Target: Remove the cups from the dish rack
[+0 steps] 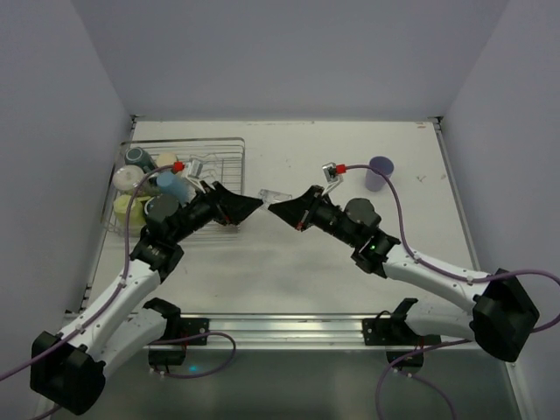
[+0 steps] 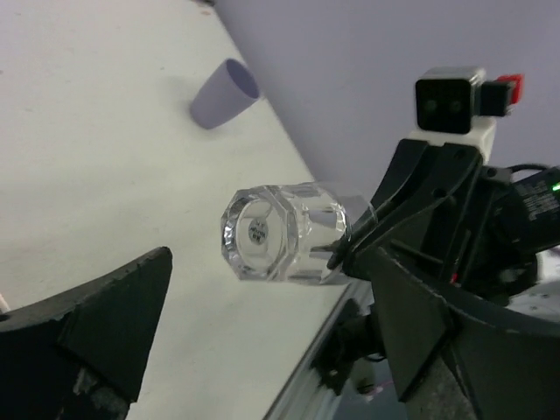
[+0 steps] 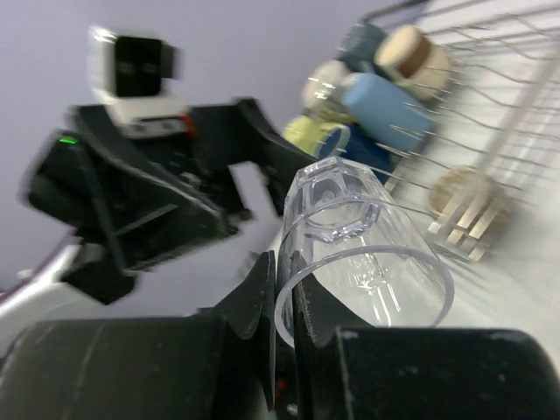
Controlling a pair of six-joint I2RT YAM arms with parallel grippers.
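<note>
My right gripper [image 1: 284,208] is shut on the rim of a clear faceted glass tumbler [image 1: 273,193], held on its side above the table's middle. One finger is inside the rim and one outside [image 3: 284,302]; the tumbler [image 3: 359,249] points toward the dish rack. My left gripper [image 1: 255,203] is open, its fingers [image 2: 114,324] spread wide just short of the tumbler's base [image 2: 280,232], not touching it. The silver wire dish rack [image 1: 226,150] stands at the far left and holds several cups, among them dark teal [image 1: 136,157], light blue [image 1: 171,184] and pale yellow [image 1: 125,208].
A lavender cup [image 1: 380,172] stands upright on the table at the far right, also in the left wrist view [image 2: 224,94]. The rack's tines [image 3: 490,105] and its cups [image 3: 385,109] lie beyond the tumbler. Walls close in the table on three sides.
</note>
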